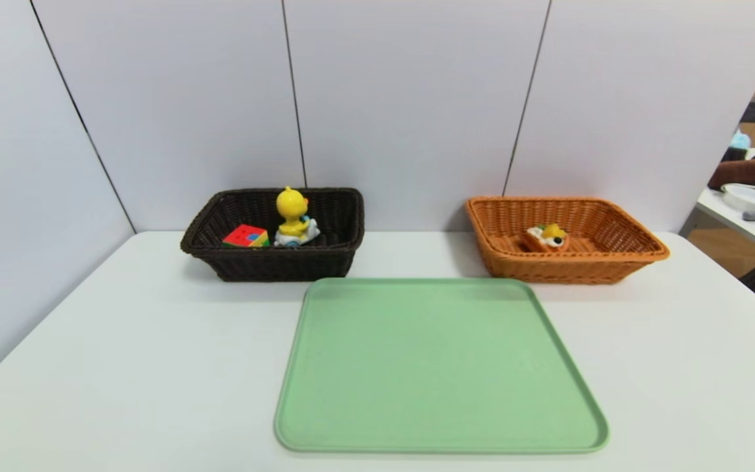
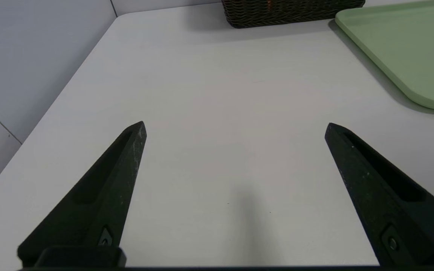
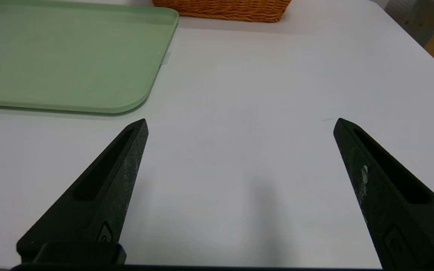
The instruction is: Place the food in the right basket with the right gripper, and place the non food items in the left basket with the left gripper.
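Spread wide and empty above the tabletop's near edge: left gripper (image 2: pixel 234 126) beside the green tray (image 2: pixel 401 49), right gripper (image 3: pixel 239 122) likewise on the tray's other side. Parked, likely because sorting looks done. Well beyond, by the far edge: duck (image 1: pixel 294 218) and cube (image 1: pixel 246 236) inside the dark basket (image 1: pixel 272 262); pastry (image 1: pixel 548 237) inside the orange basket (image 1: pixel 639 252).

Duck (image 1: pixel 293 216) and cube (image 1: pixel 246 236) in left basket (image 1: pixel 220 252), pastry (image 1: pixel 547 236) in right basket (image 1: pixel 639 252), tray (image 1: pixel 440 367) before both.
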### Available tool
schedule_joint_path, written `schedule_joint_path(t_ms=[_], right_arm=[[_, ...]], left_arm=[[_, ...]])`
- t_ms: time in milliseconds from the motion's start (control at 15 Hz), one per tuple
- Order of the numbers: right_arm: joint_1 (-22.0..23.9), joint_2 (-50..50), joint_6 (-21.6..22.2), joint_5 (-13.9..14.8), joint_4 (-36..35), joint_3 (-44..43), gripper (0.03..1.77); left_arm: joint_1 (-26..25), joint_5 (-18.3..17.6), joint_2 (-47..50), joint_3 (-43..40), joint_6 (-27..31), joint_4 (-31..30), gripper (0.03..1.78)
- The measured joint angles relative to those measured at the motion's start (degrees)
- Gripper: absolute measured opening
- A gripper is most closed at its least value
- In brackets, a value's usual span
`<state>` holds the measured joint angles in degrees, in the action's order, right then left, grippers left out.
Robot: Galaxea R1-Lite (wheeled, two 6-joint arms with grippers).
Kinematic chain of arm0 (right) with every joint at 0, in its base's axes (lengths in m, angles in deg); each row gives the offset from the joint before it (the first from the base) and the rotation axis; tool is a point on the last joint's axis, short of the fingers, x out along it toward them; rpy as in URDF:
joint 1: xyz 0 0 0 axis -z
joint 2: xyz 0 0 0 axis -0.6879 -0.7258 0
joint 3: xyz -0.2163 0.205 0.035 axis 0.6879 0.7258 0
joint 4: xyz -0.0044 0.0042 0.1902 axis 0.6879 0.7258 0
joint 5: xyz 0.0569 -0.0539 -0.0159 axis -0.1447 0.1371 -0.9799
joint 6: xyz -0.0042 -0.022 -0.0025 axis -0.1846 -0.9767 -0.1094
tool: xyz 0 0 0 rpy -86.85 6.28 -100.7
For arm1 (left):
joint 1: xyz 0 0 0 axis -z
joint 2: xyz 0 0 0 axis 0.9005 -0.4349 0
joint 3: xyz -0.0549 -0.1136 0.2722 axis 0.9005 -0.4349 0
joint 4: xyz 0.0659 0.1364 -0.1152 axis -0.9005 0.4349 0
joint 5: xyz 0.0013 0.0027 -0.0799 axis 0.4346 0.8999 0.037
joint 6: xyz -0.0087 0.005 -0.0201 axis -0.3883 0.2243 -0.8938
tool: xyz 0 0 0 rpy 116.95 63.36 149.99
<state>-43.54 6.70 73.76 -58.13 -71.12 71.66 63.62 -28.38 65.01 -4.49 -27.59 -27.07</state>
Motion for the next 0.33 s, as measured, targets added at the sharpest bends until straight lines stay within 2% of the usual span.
schedule_joint_path(t_ms=[333], right_arm=[[0.0, 0.0, 0.85, 0.05, -0.09, -0.02, 1.7]], left_arm=[[0.02, 0.0, 0.0, 0.0, 0.0, 0.0, 1.69]])
